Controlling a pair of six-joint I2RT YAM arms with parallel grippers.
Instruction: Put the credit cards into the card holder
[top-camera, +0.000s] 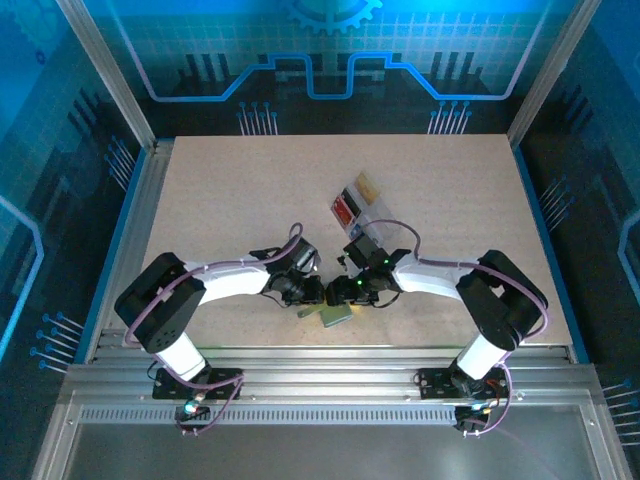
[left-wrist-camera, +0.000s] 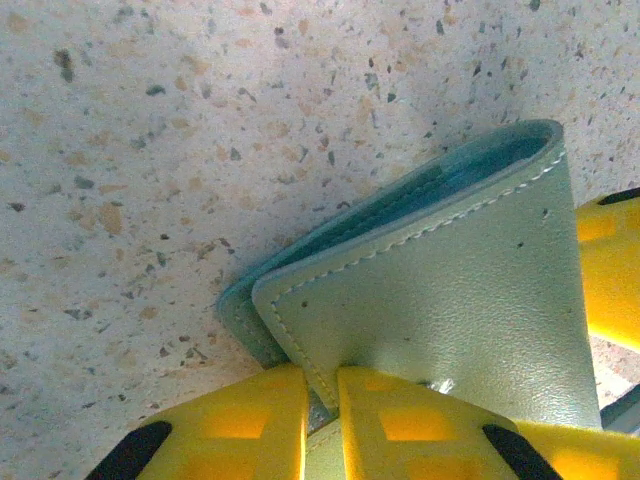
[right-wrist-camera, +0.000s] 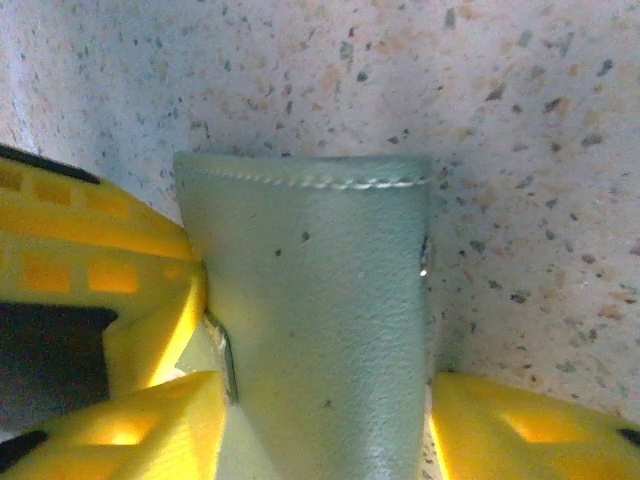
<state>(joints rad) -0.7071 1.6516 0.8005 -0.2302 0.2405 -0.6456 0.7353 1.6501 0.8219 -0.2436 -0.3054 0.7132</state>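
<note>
The wallet (top-camera: 335, 315) lies on the surface (top-camera: 230, 200) near the front edge, btw both arms. The cards (top-camera: 355, 200) are well apart from it, at about 1 o'clock. Your left fingers (left-wrist-camera: 240, 435) are clamped on the edge of one leaf, at 6 o'clock in the left wrist view, and the fold gapes a little toward 1 o'clock. Your right fingers (right-wrist-camera: 520, 425) straddle the wallet: one touches it, the other is just beside it, so can't tell if they really pinch. The step looks like spreading the wallet open. Hold the left pinch firm & low. Close the right on one leaf only, not both. Peel slowly so the leather won't slip, and stop once a slot gapes enough for a card.
</note>
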